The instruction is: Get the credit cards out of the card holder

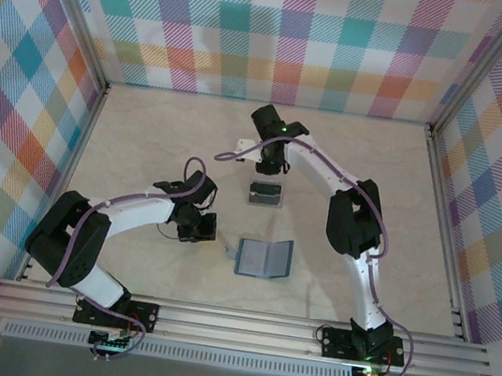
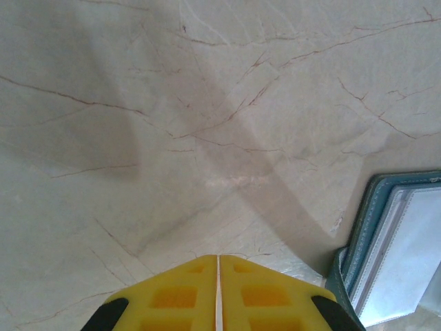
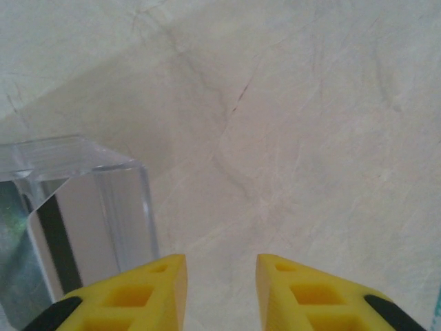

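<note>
The teal card holder lies open on the table near the middle, its grey-blue pockets facing up. In the left wrist view the card holder sits at the lower right. My left gripper is just left of it, and its yellow fingers are shut with nothing between them. Dark credit cards rest inside a clear plastic box farther back. My right gripper hangs just behind that box, jaws open and empty, with the box in front of it.
Plaid walls enclose the table on three sides. A metal rail runs along the near edge under the arm bases. Bare marble surface lies to the right and behind the box, and more of it at the left.
</note>
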You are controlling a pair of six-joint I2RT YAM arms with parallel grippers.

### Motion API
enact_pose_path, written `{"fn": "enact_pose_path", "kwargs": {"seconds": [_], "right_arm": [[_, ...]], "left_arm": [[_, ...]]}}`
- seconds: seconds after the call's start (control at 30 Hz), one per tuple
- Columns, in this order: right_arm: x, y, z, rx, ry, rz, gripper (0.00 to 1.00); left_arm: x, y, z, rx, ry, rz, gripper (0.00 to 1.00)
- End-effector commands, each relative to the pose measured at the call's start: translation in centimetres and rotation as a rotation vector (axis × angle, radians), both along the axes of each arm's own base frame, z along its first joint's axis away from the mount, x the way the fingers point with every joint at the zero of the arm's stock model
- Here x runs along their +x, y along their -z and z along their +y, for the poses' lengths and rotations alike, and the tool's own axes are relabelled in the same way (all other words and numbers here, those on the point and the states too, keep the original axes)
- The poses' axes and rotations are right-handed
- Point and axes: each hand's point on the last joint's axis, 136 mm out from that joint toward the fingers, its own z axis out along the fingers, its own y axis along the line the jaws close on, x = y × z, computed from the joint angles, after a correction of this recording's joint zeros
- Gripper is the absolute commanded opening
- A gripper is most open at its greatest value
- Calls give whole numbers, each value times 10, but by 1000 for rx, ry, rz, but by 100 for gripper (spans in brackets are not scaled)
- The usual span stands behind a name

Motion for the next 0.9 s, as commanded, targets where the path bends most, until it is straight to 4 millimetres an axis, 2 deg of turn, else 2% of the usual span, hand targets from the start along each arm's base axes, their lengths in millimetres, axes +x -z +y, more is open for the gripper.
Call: {"fn": "enact_pose_path", "kwargs": {"seconds": [0.0,0.23,0.4,0.6,0.87], "right_arm": [[-10,-34,3,85,23,-26,36],[-30,-49,-4,120,39,-29,41],[-57,-41,1,158,0,75,49],[-51,-16,3,131,16,104,58],[-37,3,0,72,42,86,60]], "left_arm": [[-1,-5,4,-2,-5,6,10],[-1,-8,4,-4,-6,-1,10],[-2,-9,6,2,-3,-4,10],[-2,-9,5,-5,-1,-1,10],[-4,-6,5,-5,-6,3,10]]}}
